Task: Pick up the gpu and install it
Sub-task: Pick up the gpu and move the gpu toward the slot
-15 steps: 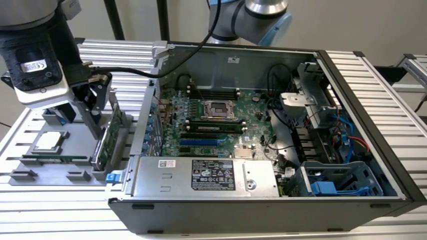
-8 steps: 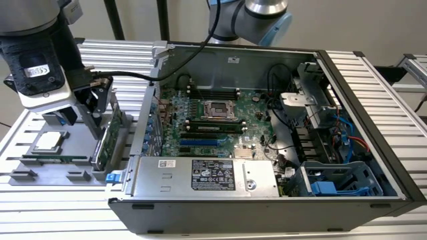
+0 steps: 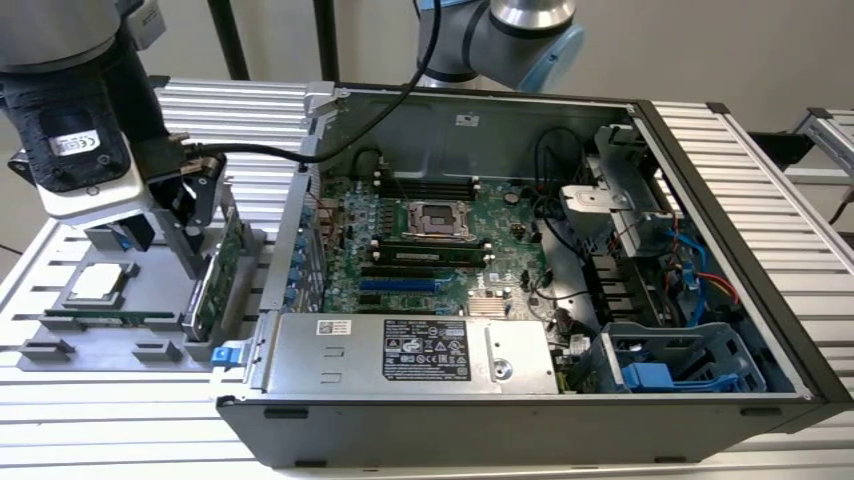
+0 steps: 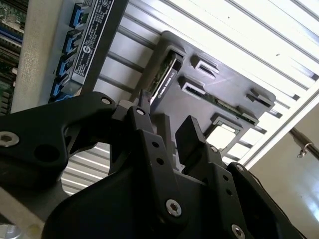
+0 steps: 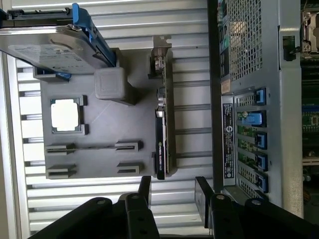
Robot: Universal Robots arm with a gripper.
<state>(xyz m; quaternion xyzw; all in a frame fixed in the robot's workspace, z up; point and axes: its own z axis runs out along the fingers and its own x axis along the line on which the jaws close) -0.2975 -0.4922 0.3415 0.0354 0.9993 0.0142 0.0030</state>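
The gpu [image 3: 218, 275] stands on its long edge in a slot of the grey tray [image 3: 147, 300], just off the open computer case's [image 3: 694, 200] side at the exterior view's left. In the first wrist view the gpu [image 5: 162, 129] shows as a thin dark edge with its silver bracket at one end. My gripper [image 3: 198, 250] hangs right over the card's upper edge. The fingers [image 5: 144, 185] stand apart, and the gripper [image 5: 173, 186] is open with nothing between them. In the second wrist view the gpu [image 4: 167, 74] lies beyond the gripper [image 4: 167, 124].
The tray [image 5: 109, 124] also holds a processor [image 5: 66, 114], a thin memory stick [image 5: 94, 147] and a silver hard drive with blue rails [image 5: 50, 47]. The case's rear wall [image 5: 244, 99] runs close beside the card. Inside lie the motherboard [image 3: 414, 240] and power supply [image 3: 400, 350].
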